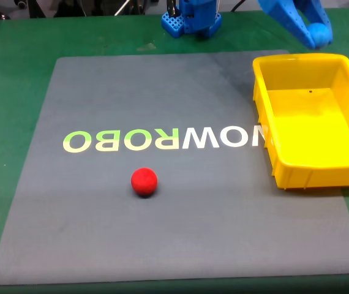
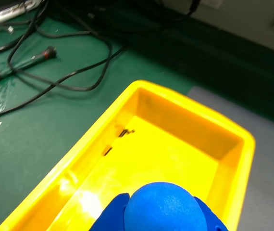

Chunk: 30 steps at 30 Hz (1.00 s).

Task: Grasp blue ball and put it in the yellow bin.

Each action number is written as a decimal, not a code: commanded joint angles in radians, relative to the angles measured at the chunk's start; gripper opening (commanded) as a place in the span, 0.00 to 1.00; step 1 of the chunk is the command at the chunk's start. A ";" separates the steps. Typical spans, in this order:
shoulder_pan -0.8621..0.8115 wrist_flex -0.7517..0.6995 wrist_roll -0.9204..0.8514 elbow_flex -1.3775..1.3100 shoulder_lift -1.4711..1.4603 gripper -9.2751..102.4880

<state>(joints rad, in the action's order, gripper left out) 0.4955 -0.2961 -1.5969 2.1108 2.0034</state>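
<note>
Blue plastic gripper (image 1: 317, 33) closed around small matte blue ball (image 2: 165, 207), ball wedged between both fingers, held in air. Large bright yellow rectangular plastic bin (image 2: 185, 103) directly beneath gripper in wrist view. Small red ball (image 1: 144, 182) well apart from gripper, on grey mat (image 1: 162, 233) over green worktop (image 1: 9, 73).

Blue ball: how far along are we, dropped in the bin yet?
Not yet. Done: the blue ball is grasped and lifted; the gripper is shut on it. In hand: the wrist view shows the ball above the yellow bin, over its interior. Left: open the fingers so it drops in. The red ball sits untouched on the grey mat.
</note>
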 commanded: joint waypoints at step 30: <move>-0.141 -0.141 0.009 0.006 0.173 0.42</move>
<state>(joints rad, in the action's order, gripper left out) 0.4004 -0.4157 -1.5938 2.1123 2.0617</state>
